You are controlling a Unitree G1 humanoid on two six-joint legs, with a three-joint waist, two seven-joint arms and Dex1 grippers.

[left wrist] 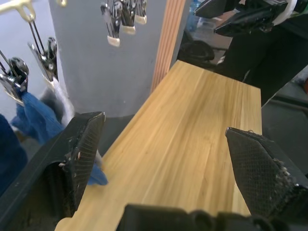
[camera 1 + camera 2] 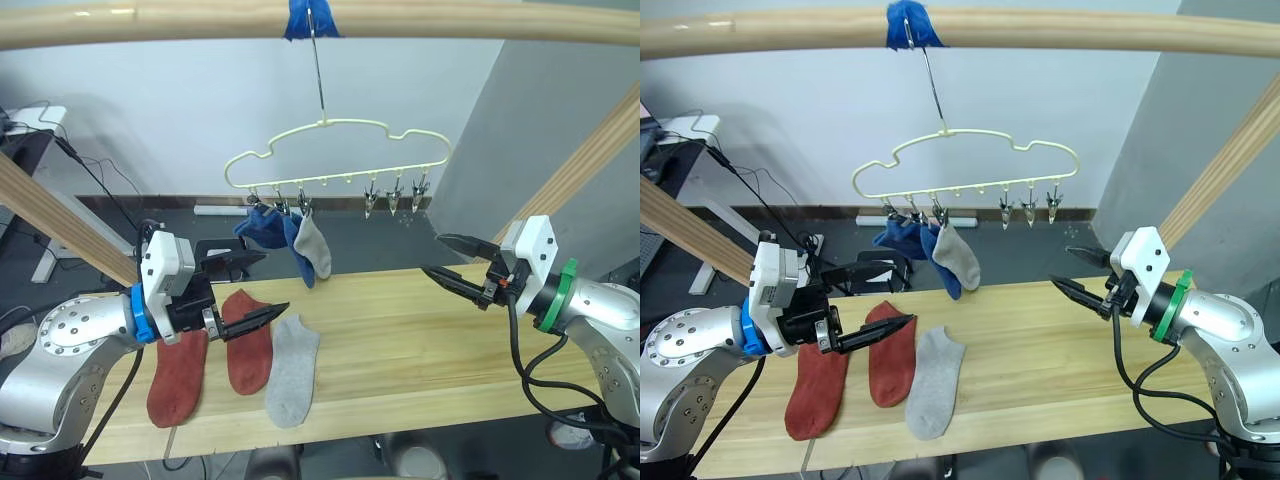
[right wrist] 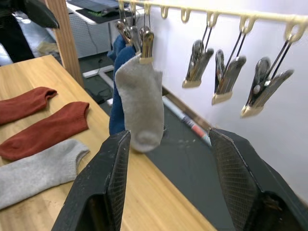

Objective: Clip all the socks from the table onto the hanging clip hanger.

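Closest to my head camera sits the table (image 2: pixel 420 350), its pale planks running across in front of me and carrying what is left of the job: three socks lying flat side by side at my left end, two rust-red socks (image 2: pixel 180 375) (image 2: pixel 248 340) and a light grey sock (image 2: pixel 292 370), all within reach of one arm. Above the far edge hangs the clip hanger (image 2: pixel 335 150), hooked onto a wooden pole (image 2: pixel 150 25) at a blue tape wrap (image 2: pixel 310 18) that I judge keeps the hook from sliding. Its left-side clips already hold two blue socks (image 2: pixel 265 228) and a hanging grey sock (image 2: pixel 313 247), dangling toes down, while the three silver clips (image 2: pixel 397 192) on the right hang free, so I judge the task half done. My left gripper (image 2: pixel 240 290) hovers high above the table with its fingers spread and nothing between them, placed, I think, to drop onto the next sock. My right gripper (image 2: pixel 455 262) waits near the free clips, fingers parted and carrying nothing, probably ready to work a clip.
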